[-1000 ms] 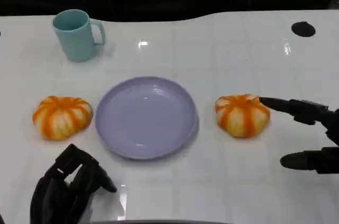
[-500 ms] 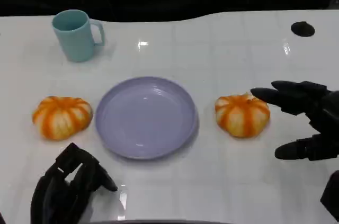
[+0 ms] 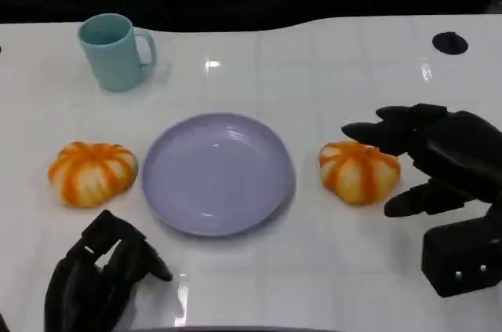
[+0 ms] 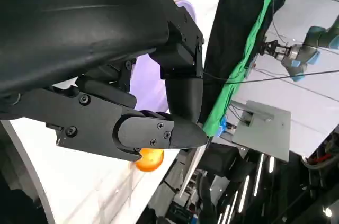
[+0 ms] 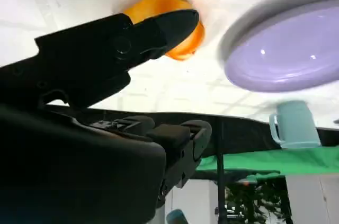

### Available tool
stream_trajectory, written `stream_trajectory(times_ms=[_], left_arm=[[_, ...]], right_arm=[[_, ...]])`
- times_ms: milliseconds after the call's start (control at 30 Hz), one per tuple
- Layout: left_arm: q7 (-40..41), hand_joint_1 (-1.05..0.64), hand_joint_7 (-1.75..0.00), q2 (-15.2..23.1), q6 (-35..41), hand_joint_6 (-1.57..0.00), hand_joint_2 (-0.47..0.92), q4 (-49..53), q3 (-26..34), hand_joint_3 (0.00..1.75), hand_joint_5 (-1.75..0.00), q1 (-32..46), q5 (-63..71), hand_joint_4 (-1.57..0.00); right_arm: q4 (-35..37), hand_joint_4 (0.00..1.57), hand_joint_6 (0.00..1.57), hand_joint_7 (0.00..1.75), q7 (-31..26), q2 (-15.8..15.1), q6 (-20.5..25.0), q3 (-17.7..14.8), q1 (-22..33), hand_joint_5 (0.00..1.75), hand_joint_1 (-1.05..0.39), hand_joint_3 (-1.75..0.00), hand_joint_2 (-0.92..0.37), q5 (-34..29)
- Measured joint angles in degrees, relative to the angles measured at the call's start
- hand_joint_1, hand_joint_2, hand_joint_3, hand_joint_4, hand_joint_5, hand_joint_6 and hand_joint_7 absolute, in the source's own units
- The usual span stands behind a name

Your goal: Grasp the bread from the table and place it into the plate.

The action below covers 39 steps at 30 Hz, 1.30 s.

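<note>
Right hand [image 3: 435, 163] spread wide, holding nothing, fingers around the right bread [image 3: 359, 172] (contact unclear). Bread sits on table [image 3: 329, 73] just right of purple plate [image 3: 217, 173]. Left hand [image 3: 98, 277] curled, empty, near the front edge.

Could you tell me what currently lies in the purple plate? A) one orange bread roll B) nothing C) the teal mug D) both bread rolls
B: the plate is bare, with one bread roll on the table to its left, the other roll to its right by the right hand, and the mug standing farther back.
</note>
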Motion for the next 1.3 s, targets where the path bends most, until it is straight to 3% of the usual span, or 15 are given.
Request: stream_trajectory(times_ms=[267,767,1300], left_arm=[[-0.03,-0.57,-1.52,-0.02,-0.02,-0.52,0.92,0.11,0.13,0.23,-1.75,-0.07,-0.03,-0.63],[-0.33,-0.58,-1.46,-0.04,-0.98,-0.54,0.92,0.62,0.22,0.25,-1.75,-0.04,-0.04,-0.63],[-0.54,-0.59,-1.54,-0.06,-0.95,-0.52,0.92,0.51,0.28,0.22,-1.75,0.21,-0.08,-0.65]], right_arm=[[4.42,0.28,0.33,0.0,-1.95,0.14,4.69,6.24,-4.68,0.01,-0.5,0.0,-0.74,-4.26],[7.81,0.24,0.29,0.0,-1.22,0.47,11.27,13.55,-9.74,0.0,-0.4,0.0,-0.71,-8.21],[22.75,0.24,0.28,0.0,-4.08,8.9,15.37,21.87,-18.51,0.0,-0.43,-0.01,-0.74,-11.31]])
